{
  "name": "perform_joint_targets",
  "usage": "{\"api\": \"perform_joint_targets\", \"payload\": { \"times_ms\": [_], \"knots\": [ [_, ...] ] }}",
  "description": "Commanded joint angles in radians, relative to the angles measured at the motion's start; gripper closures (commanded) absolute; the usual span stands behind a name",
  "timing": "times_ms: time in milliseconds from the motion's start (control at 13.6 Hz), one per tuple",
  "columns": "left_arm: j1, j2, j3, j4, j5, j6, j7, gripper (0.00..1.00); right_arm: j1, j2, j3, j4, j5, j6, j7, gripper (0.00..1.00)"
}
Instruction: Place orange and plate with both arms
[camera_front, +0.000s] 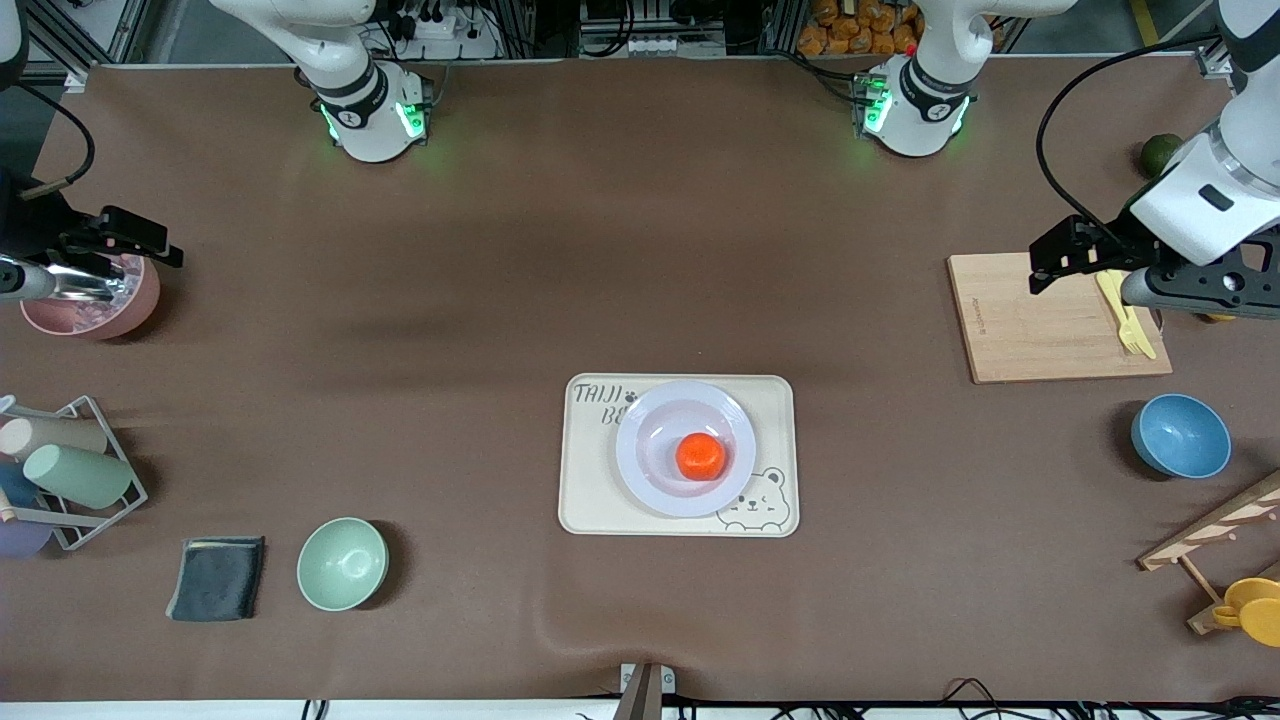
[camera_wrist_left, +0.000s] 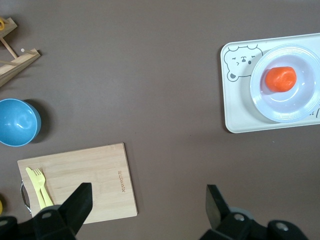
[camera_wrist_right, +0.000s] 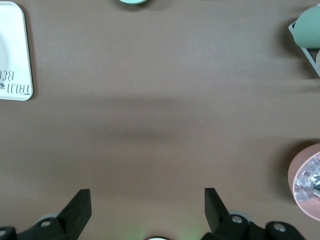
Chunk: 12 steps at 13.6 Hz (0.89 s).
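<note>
The orange (camera_front: 700, 456) lies in the shallow centre of the pale lavender plate (camera_front: 640, 470). The plate rests on the beige bear tray (camera_front: 590, 500) in the middle of the table. My left gripper (camera_front: 1062, 258) hangs open and empty over the wooden cutting board's edge, toward the left arm's end. In the left wrist view its gripper (camera_wrist_left: 148, 192) is well apart from the orange (camera_wrist_left: 280, 79) and plate (camera_wrist_left: 295, 107). My right gripper (camera_front: 135, 240) hovers open and empty above the table beside the pink bowl at the right arm's end. The right wrist view shows its gripper (camera_wrist_right: 147, 195) over bare mat.
A cutting board (camera_front: 1040, 330) carries a yellow fork (camera_front: 1125, 315); a blue bowl (camera_front: 1180, 435) and wooden rack (camera_front: 1220, 530) sit nearer the camera. At the right arm's end stand a pink bowl (camera_front: 95, 315), cup rack (camera_front: 70, 475), dark cloth (camera_front: 217, 578) and green bowl (camera_front: 342, 563).
</note>
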Motion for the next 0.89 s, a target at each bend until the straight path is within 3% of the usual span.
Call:
{"api": "perform_joint_targets", "payload": {
  "times_ms": [0,811],
  "knots": [
    [0.004,0.016,0.002,0.021,0.002,0.000,0.008,0.00,0.041,0.006,0.003,0.029,-0.021,0.013,0.043,0.00],
    [0.016,0.021,0.001,0.021,-0.005,0.029,0.007,0.00,0.081,0.020,0.003,0.055,-0.077,0.084,0.083,0.00]
  ]
}}
